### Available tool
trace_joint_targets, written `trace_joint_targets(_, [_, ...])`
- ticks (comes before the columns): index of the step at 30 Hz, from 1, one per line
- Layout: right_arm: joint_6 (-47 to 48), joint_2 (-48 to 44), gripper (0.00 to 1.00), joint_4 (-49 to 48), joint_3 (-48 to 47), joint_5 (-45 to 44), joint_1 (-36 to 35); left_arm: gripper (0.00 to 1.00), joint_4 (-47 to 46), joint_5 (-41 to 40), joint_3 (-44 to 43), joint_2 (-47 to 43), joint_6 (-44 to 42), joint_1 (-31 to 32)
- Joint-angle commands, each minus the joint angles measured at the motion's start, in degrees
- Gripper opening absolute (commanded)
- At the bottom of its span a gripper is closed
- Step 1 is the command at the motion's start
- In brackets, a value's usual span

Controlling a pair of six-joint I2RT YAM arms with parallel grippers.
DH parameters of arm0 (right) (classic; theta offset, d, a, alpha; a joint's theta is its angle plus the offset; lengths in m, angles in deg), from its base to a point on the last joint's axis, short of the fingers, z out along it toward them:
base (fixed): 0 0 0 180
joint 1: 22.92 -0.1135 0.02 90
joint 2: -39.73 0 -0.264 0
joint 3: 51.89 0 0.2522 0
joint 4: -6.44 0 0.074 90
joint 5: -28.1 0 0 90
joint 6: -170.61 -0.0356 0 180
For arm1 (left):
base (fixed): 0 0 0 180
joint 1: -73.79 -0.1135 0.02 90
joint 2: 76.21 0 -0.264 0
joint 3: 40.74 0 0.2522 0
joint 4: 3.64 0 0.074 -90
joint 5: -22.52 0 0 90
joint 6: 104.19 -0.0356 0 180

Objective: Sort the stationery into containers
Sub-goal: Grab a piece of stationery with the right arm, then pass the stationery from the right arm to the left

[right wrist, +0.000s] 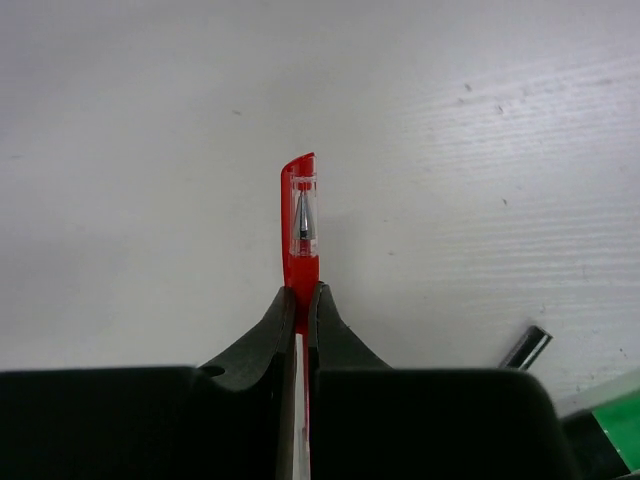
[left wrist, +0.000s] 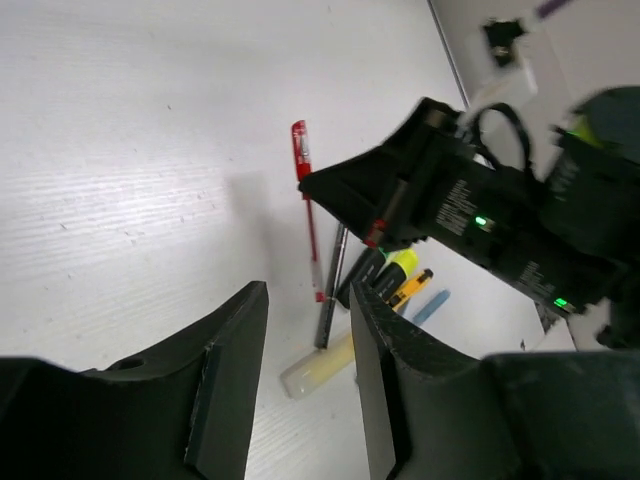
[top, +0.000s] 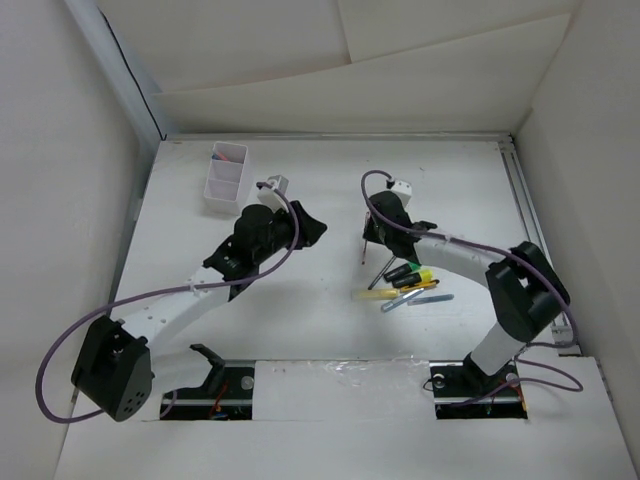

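— Pinching what, that right gripper [right wrist: 302, 296]?
— A slim red plastic pen with a partly clear cap [right wrist: 300, 215], clamped between its fingertips, cap end poking ahead over the white table [right wrist: 150, 150].
— And the left gripper [left wrist: 308, 310]?
— Jaws apart, nothing between them. The white partitioned plastic box [top: 222, 185] sits near it; loose pens and markers [top: 410, 285] lie beside the right gripper.

A red pen [right wrist: 300, 215] is clamped between the black jaws of the right gripper [right wrist: 301, 298].
The pen is pinched just behind its cap, which is seen projecting beyond the jaw tips, the metal point visible through a clear window. The white worktop [right wrist: 150, 150] is seen behind it. At the lower right, the end of a dark grey pen [right wrist: 527, 348] and a corner of something green [right wrist: 620, 420] are glimpsed.
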Motion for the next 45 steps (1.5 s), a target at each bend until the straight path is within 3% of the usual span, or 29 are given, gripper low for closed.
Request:
trace_joint_targets(1, [7.39,-6.98,0.0,-7.49,0.09,5.24,0.2,0.35,3.01,-5.34,-6.1,0.66,-1.54,-0.14])
trace_joint_targets(4, [11.6,-8.92,0.0,-9.86,2.55,12.35,0.2,0.41,3.54,-2.9,-8.21,3.64,-0.93,-0.14])
trace_joint_targets(10, [17.94,-11.83,0.0,-14.09,5.99,21.84,-0.86,0.42,3.54,3.7,-12.52,10.59,1.0,-0.14])
trace_joint_targets(22, [21.11,-13.06,0.0,-16.28,6.69,26.78,-2.44,0.4,7.67,0.99,-21.14,22.91,1.01,1.88])
trace_joint_targets(30, [21.11,-13.59,0.0,-16.9,7.22,27.4,-2.97,0.29,6.44,0.98,-20.61,26.25,1.62,1.88])
trace_joint_targets(33, [21.11,-14.11,0.0,-17.43,7.84,27.4,-2.97,0.22,5.74,0.36,-20.61,27.47,2.15,1.88])
trace_joint_targets(36, [21.11,-14.11,0.0,-17.43,7.84,27.4,-2.97,0.02,4.96,0.36,-20.09,26.78,2.76,1.88])
trace_joint_targets(39, [21.11,-14.11,0.0,-17.43,8.36,26.88,-2.97,0.0,3.63,-0.95,-18.69,24.85,3.47,1.88])
trace_joint_targets(43, [20.58,-16.91,0.37,-17.43,9.5,25.56,-2.97,0.0,3.63,0.8,-19.2,22.21,4.08,-2.49])
trace_joint_targets(45, [20.58,-18.41,0.45,-17.43,10.2,24.95,-2.97,0.0,3.63,-0.76,-19.73,21.42,4.79,-4.52])
